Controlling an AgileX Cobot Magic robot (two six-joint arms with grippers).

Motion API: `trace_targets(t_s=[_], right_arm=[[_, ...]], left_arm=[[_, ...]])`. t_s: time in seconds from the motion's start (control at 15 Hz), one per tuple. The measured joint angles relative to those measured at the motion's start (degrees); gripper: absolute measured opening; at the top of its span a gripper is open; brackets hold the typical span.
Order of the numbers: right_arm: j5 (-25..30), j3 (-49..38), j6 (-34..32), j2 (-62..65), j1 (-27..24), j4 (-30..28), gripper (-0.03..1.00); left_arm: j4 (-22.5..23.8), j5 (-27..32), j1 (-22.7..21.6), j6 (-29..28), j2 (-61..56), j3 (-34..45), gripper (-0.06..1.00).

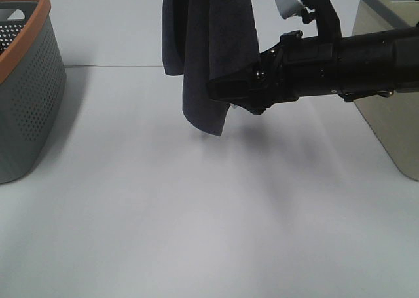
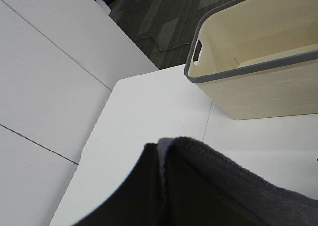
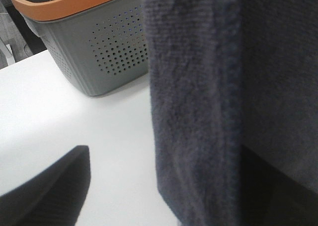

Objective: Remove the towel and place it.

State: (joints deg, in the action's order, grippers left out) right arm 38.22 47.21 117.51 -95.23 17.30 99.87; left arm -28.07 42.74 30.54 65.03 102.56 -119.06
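Observation:
The dark navy-grey towel (image 1: 209,49) hangs in folds from above the top edge of the exterior view, its lower corner just over the white table (image 1: 196,219). My left gripper (image 2: 161,179) is out of the exterior view. In its wrist view a dark finger (image 2: 131,196) presses against the towel's hem (image 2: 223,186), so it is shut on the towel. My right gripper (image 1: 226,93) reaches in from the right at the towel's lower part. In the right wrist view the towel (image 3: 208,112) hangs beside one finger (image 3: 49,193) with a gap between them; the other finger is hidden behind the cloth.
A grey perforated basket with an orange rim (image 1: 26,95) stands at the table's left; it also shows in the right wrist view (image 3: 99,52). A beige basket with a grey rim (image 1: 393,108) stands at the right, and appears empty in the left wrist view (image 2: 253,62).

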Motion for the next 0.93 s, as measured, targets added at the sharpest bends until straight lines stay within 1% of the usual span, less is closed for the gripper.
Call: trace_targets(t_s=[0.07, 0.13, 0.27, 0.47, 0.53, 0.67, 0.8, 0.93], right_arm=[[0.00, 0.00, 0.00, 0.00, 0.00, 0.00, 0.71], [-0.17, 0.00, 0.00, 0.00, 0.00, 0.00, 0.63], [-1.26, 0.00, 0.00, 0.00, 0.00, 0.00, 0.40], [-1.49, 0.00, 0.00, 0.00, 0.00, -0.17, 0.08], [-1.49, 0.00, -0.40, 0.00, 0.00, -0.97, 0.02], [-1.49, 0.00, -3.27, 0.00, 0.00, -2.41, 0.02], [-1.95, 0.00, -6.93, 0.57, 0.00, -6.13, 0.02], [-6.07, 0.00, -11.69, 3.44, 0.00, -11.40, 0.02]], left_arm=[[0.00, 0.00, 0.00, 0.00, 0.00, 0.00, 0.00], [0.00, 0.00, 0.00, 0.00, 0.00, 0.00, 0.00], [0.00, 0.00, 0.00, 0.00, 0.00, 0.00, 0.00], [0.40, 0.00, 0.00, 0.00, 0.00, 0.00, 0.00], [1.03, 0.17, 0.00, 0.00, 0.00, 0.00, 0.00], [2.86, 1.89, 0.00, -0.06, 0.00, 0.00, 0.00], [4.18, 3.50, 0.00, -0.06, 0.00, 0.00, 0.00], [6.36, 5.21, 0.00, -0.40, 0.00, 0.00, 0.00]])
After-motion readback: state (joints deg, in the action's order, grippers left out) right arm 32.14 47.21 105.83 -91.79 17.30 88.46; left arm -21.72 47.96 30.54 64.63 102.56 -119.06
